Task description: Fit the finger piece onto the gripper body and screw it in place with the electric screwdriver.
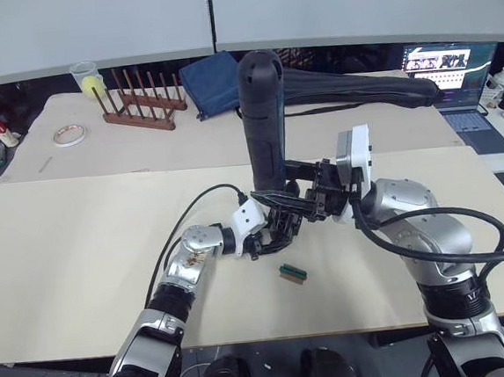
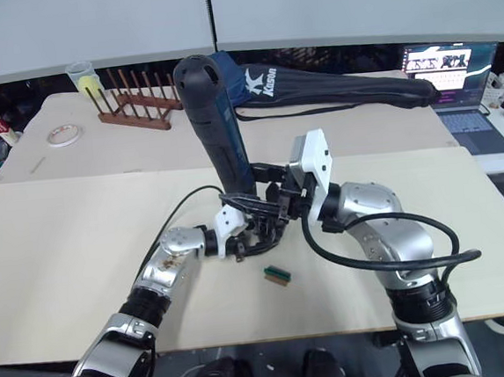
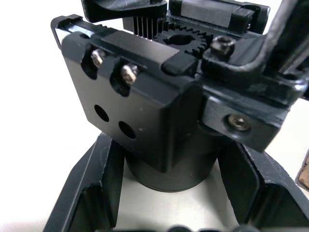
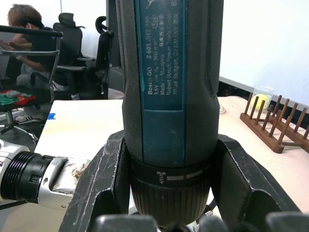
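Black gripper body (image 3: 159, 121) clamped upright in left gripper (image 1: 277, 226), table centre. Right gripper (image 2: 271, 206) clenched on electric screwdriver (image 2: 213, 126), bit down onto body. Two screws seated, two holes empty; finger piece position can't tell.

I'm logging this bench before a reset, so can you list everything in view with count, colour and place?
Thick black-and-teal electric screwdriver: one, upright at table centre, in the right gripper.
Chunky black gripper body: one, under the screwdriver, in the left gripper.
Small green rectangular block: one, on the near table.
Brown wooden peg rack: one, far table.
Roll of white tape: one, far left.
Long black zipped bag: one, far table.
Open laptop: one, far right.
Seated person: one, in the background.
Left gripper: black fingers.
Right gripper: black fingers.
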You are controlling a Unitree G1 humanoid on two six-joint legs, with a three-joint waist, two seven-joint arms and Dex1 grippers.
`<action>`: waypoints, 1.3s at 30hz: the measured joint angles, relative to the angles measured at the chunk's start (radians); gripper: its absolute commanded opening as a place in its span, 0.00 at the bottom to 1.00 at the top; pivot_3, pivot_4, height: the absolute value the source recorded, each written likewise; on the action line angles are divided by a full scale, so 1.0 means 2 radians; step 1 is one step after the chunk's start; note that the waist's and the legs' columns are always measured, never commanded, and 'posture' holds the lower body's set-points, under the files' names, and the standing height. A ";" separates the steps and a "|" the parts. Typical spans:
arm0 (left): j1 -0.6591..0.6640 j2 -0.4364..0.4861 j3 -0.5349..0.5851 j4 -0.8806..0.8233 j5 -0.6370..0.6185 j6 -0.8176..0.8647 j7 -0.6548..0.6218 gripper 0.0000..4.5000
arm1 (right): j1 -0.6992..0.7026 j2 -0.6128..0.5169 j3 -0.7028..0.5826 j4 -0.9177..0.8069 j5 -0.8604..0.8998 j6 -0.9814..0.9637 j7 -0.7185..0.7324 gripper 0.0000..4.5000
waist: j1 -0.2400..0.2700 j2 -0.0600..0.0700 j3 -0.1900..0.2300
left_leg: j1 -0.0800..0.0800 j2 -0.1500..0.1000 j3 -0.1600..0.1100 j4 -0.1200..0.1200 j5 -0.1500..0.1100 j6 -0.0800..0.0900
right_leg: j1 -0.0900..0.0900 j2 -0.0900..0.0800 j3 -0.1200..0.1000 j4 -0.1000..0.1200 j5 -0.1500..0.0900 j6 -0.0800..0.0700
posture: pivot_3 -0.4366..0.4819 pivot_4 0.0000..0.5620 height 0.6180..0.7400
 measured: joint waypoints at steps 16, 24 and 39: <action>0.000 0.000 0.000 0.000 0.000 0.000 0.000 0.51 | 0.008 -0.001 0.002 -0.002 -0.012 -0.006 0.003 0.43 | 0.000 0.000 0.000 | 0.000 0.000 0.000 0.000 0.000 0.000 | 0.000 0.000 0.000 0.000 0.000 0.000 | 0.48 0.27 1.00; 0.000 0.000 0.000 0.000 0.000 0.000 0.001 0.51 | 0.008 0.000 0.003 0.003 -0.012 -0.012 0.003 0.43 | 0.000 0.000 0.000 | 0.000 0.000 0.000 0.000 0.000 0.000 | 0.000 0.000 0.000 0.000 0.000 0.000 | 0.48 0.27 1.00; -0.004 -0.001 0.000 0.006 0.000 0.000 0.000 0.51 | -0.002 0.000 0.019 0.031 -0.023 -0.036 0.010 0.43 | 0.000 0.000 0.000 | 0.000 0.000 0.000 0.000 0.000 0.000 | 0.000 0.000 0.000 0.000 0.000 0.000 | 0.48 0.27 1.00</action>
